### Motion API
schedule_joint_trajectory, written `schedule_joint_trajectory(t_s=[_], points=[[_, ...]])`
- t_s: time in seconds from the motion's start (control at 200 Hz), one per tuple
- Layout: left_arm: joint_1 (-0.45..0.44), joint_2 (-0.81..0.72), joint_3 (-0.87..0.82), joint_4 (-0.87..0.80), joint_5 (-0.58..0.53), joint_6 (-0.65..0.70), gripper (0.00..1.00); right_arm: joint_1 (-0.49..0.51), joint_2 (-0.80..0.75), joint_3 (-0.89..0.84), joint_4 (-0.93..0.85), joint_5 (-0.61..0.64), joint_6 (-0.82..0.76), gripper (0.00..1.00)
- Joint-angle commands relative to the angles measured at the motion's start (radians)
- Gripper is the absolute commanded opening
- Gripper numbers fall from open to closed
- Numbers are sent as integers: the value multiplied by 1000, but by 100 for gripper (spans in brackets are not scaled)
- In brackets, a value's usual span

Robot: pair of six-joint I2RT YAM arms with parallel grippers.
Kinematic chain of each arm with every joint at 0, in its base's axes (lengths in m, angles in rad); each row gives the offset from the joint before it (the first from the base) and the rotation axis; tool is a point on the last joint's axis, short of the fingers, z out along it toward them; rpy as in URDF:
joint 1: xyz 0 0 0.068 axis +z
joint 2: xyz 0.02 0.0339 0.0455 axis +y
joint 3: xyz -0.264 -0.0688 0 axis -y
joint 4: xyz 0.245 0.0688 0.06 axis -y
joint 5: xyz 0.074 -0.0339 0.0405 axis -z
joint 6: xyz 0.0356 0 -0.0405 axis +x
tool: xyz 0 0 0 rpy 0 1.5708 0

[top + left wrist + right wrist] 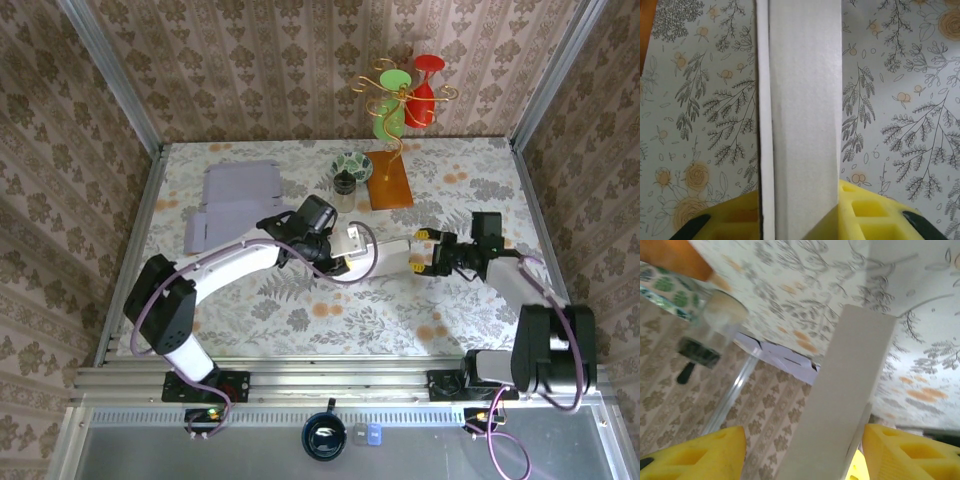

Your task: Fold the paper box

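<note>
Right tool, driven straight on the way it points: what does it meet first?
Likely the paper box: its strip lies directly ahead, between the jaws of the open right tool.

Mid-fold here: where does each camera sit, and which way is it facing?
Top: above and behind the robot, looking down on the table; the left pincer and right pincer are at the paper box.
Left wrist: looks down onto the box and table; its yellow fingers grip the box.
Right wrist: low, looks along the box toward the back-left wall; its yellow fingers stand apart.
Shared: all three show the box.
</note>
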State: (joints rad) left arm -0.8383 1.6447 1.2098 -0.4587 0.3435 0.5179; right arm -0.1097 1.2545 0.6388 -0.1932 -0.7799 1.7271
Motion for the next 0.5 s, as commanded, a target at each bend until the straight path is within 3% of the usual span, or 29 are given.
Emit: schedule_joint_trajectory(t_s=[0.0,0.085,0.205,0.405,0.495], points=[[-9,28,57,-165,-2,-52,29,-7,-146,50,-138,241,-78,62],[-11,52,103,-226,-34,-87,30,47,-251,75,-221,413,-173,58],[-16,81,138,-293,-81,-131,31,221,-350,67,-241,625,-284,53],[-29,78,127,-298,-105,-169,31,515,-345,-17,-105,758,-276,52],[-37,78,126,-294,-113,-174,32,580,-300,-18,-34,780,-280,52]])
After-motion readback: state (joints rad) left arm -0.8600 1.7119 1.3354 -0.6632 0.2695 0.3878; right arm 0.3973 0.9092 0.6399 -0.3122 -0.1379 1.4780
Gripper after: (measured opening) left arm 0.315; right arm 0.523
